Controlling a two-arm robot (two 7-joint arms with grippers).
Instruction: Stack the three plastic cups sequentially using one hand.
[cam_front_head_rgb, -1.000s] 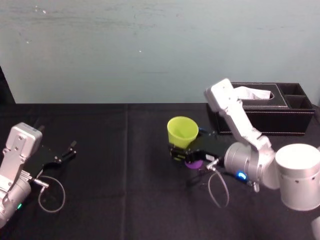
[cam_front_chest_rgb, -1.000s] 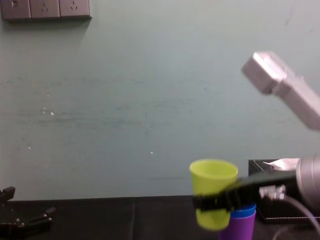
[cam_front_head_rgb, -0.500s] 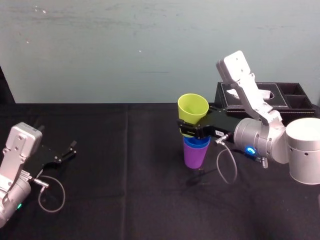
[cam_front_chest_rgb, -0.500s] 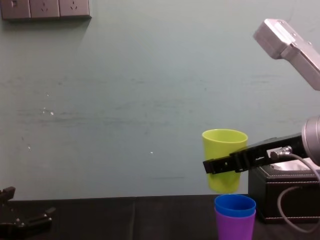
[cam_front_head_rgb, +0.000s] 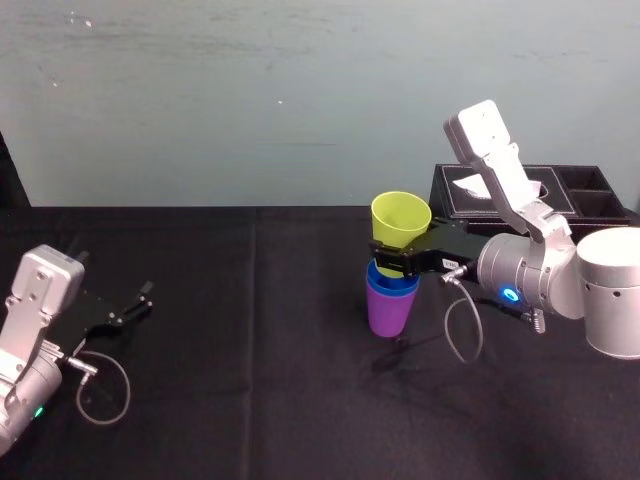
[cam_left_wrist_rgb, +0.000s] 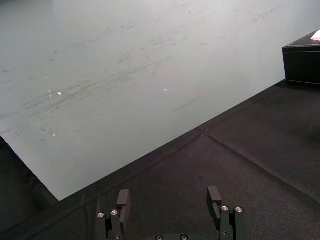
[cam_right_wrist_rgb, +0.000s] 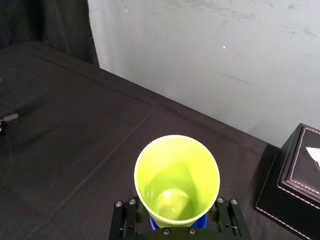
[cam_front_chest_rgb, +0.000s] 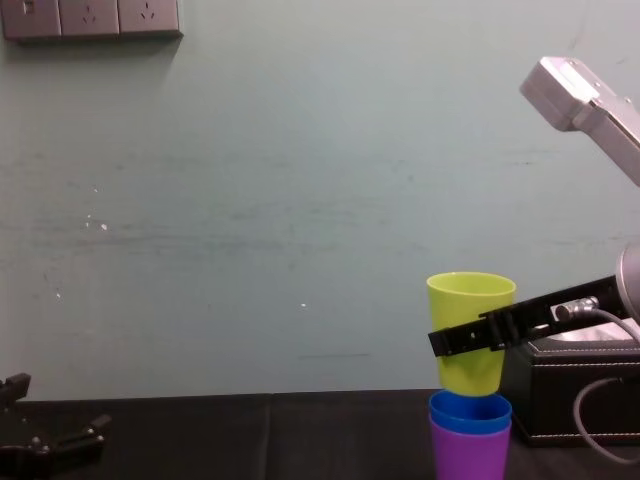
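Right hand gripping green cup, box behind

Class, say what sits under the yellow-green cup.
Under the yellow-green cup in the right gripper stands a blue cup nested in a purple cup. Only its rim shows; the purple cup hides the rest.

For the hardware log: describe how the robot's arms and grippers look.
Both arms are silver-grey with rounded joints. The right arm shows a blue light, the left arm a green one. The right gripper and left gripper are black, slim and two-fingered, each with a looping grey cable.
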